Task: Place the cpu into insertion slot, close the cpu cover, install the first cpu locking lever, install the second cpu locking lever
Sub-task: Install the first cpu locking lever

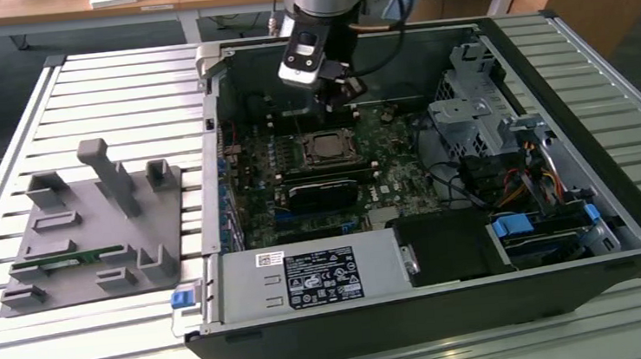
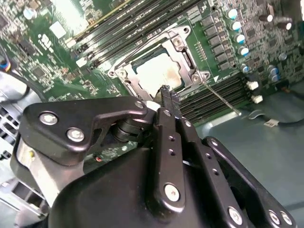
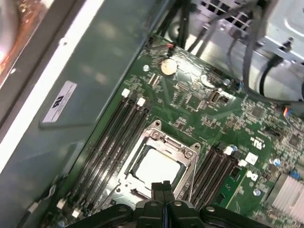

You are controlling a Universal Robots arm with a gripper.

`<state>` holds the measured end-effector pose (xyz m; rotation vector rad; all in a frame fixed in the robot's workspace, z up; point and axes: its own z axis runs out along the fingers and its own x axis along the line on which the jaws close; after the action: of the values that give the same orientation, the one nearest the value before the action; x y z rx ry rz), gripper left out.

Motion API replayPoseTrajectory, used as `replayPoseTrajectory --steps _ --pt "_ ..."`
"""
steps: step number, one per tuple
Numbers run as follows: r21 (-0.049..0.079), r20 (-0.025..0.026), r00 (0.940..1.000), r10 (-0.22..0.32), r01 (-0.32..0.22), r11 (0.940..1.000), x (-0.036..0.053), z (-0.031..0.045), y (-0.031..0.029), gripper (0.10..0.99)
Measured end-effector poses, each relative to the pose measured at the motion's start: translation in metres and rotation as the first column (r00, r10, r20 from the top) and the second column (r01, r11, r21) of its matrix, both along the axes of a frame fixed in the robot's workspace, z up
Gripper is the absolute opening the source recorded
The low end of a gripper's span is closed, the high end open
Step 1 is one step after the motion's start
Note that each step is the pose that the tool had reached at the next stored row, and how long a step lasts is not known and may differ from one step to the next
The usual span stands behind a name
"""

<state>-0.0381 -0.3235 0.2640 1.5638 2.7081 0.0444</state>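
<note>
Black fingers [image 3: 157, 190], clenched together on nothing, hang over one edge of the insertion slot [image 3: 127, 181], where the cpu [image 3: 156, 166] lies flat beneath the lowered cpu cover [image 3: 188, 156], while a thin locking lever [image 2: 219, 97] angles away from the slot's corner just beside them, seemingly unlatched.

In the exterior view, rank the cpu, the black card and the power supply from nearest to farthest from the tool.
1. The cpu, mid-board, right by the tool.
2. The black card, beyond the cpu.
3. The power supply, at the case's near wall.
</note>
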Motion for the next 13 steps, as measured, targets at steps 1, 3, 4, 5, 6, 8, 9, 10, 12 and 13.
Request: replayPoseTrajectory --steps 1,3,4,5,6,8,9,10,12,13 --pt "0.000 0.0000 0.9999 0.015 -0.015 0.9999 0.0000 0.0000 0.0000 0.106" --pt "0.000 0.0000 0.9990 0.045 -0.045 0.9990 0.0000 0.0000 0.0000 0.106" --pt "0.000 0.0000 0.9982 0.061 -0.061 0.9982 0.0000 0.0000 0.0000 0.106" --pt "0.000 0.0000 0.9972 0.075 -0.075 0.9972 0.0000 0.0000 0.0000 0.106" --pt "0.000 0.0000 0.9960 0.089 -0.089 0.9960 0.0000 0.0000 0.0000 0.106" --pt "0.000 0.0001 0.9933 0.115 -0.115 0.9933 0.0000 0.0000 0.0000 0.106" --pt "0.000 0.0001 0.9917 0.128 -0.128 0.9917 0.0000 0.0000 0.0000 0.106" --pt "0.000 0.0001 0.9900 0.141 -0.141 0.9900 0.0000 0.0000 0.0000 0.106" --pt "0.000 0.0000 0.9859 0.167 -0.167 0.9859 0.0000 0.0000 0.0000 0.106" --pt "0.000 0.0000 0.9834 0.181 -0.181 0.9834 0.0000 0.0000 0.0000 0.106"
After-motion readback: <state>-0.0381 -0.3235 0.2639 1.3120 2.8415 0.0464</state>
